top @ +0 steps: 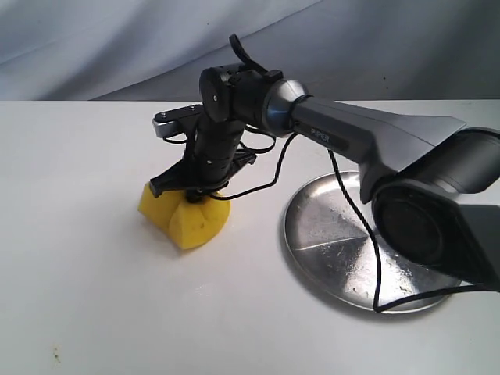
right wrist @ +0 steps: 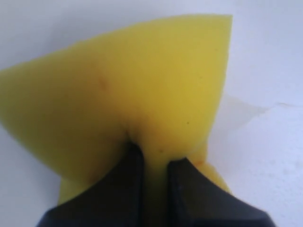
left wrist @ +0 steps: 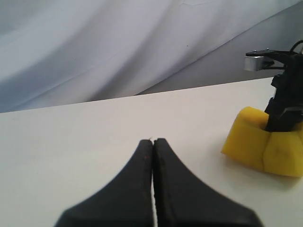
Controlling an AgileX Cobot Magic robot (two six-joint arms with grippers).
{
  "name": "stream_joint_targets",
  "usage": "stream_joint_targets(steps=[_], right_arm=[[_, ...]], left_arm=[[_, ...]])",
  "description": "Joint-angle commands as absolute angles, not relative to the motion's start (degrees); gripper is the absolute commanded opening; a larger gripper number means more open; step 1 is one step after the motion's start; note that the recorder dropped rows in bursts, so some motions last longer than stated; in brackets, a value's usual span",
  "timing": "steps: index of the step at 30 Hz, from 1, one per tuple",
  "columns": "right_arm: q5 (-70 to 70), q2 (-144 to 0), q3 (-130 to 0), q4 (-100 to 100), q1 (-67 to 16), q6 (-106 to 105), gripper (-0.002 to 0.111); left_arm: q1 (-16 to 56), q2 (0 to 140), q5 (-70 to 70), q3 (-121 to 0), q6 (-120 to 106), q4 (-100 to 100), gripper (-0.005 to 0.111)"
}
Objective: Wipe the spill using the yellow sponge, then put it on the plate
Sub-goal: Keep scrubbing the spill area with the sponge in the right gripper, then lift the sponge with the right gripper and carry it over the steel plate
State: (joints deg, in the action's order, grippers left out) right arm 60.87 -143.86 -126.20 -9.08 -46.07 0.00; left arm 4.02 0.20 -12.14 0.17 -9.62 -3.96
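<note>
The yellow sponge rests on the white table, pinched and folded in its middle by my right gripper, which is shut on it from above. In the right wrist view the sponge bulges around the black fingers, and a thin pale wet patch of the spill shows on the table beside its edge. The silver plate lies to the right of the sponge, under the right arm. My left gripper is shut on nothing, well above the table; its view shows the sponge off to one side.
The right arm's black cable hangs across the plate. A grey cloth backdrop runs behind the table's far edge.
</note>
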Motion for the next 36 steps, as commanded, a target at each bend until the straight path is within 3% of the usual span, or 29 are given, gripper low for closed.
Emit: stream_joint_targets(steps=[1,6,17,21,28,36], right_arm=[[70.0,-143.8,-127.0,-2.5,-45.5,1.3,0.000],[69.4,-140.7,-121.1,-2.6,-48.6,1.3,0.000],[51.6,-125.4,-96.3,-9.5,-56.7,-1.0,0.000],[49.1,-116.4,-91.2,-13.1,-56.7,-4.0,0.000],[47.7,-102.5,-88.3,-1.0,-55.9,1.2,0.000],[52.2,-94.7,-87.8,7.2,-46.9,4.5,0.000]], left_arm=[[4.0,0.0,-11.8,0.0,-9.2,-3.9,0.000],[4.0,0.0,-11.8,0.0,-9.2,-3.9,0.000],[4.0,0.0,-11.8,0.0,-9.2,-3.9,0.000],[4.0,0.0,-11.8,0.0,-9.2,-3.9,0.000],[4.0,0.0,-11.8,0.0,-9.2,-3.9,0.000],[4.0,0.0,-11.8,0.0,-9.2,-3.9,0.000]])
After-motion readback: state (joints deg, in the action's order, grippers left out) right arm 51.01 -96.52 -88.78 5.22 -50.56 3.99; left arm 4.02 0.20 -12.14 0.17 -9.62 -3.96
